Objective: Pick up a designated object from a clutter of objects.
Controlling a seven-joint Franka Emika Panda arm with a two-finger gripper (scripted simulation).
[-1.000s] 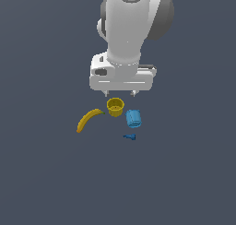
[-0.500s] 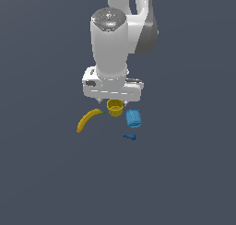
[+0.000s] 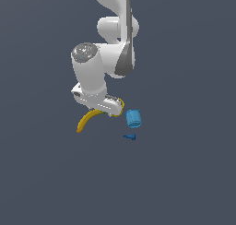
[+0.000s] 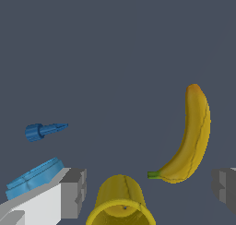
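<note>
We see the banana point(image 3: 85, 120) at the exterior view's left, the cup point(image 3: 120, 103) mostly hidden behind the arm's hand, the mug point(image 3: 133, 118) just to its right; the bolt point(image 3: 130, 137) lies below the mug, apart. In the wrist view the cup point(image 4: 120, 201) sits between the fingers point(image 4: 73, 192), near the banana's stem.

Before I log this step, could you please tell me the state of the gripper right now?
Gripper: open, holding nothing; the banana and yellow cup lie between its fingers.

Banana point(image 4: 191, 136) outer side: bare floor, you have room there
Stem end: yellow cup point(image 4: 120, 202) sits near, crowding you
Mug point(image 3: 133, 119), bolt point(image 3: 130, 137): well apart beyond the cup, no hindrance
</note>
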